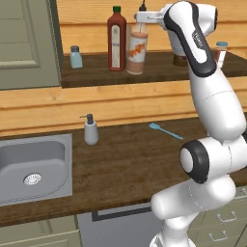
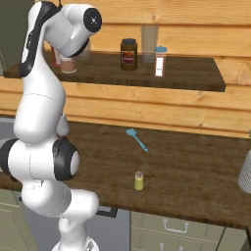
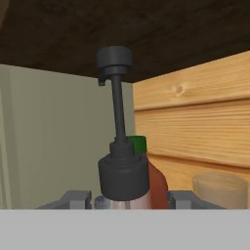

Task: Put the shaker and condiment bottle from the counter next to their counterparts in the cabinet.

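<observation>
Peach-orange condiment bottle (image 1: 137,54) on cabinet (image 1: 159,72) shelf, beside dark red bottle (image 1: 116,39)

Peach-orange condiment bottle (image 1: 137,54) is standing upright on the cabinet's (image 1: 29,43) dark shelf, just beside the tall dark red bottle (image 1: 116,41). Pale blue shaker (image 1: 75,57) is sitting further left. Yellow-green shaker (image 2: 139,181) is standing upright on the counter.

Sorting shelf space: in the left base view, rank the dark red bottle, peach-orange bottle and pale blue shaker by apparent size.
1. Peach-orange condiment bottle with white-and-orange label.
2. Tall dark red bottle with green cap, slightly shorter, similar depth.
3. Small pale blue shaker with grey cap, clearly smallest.
</observation>
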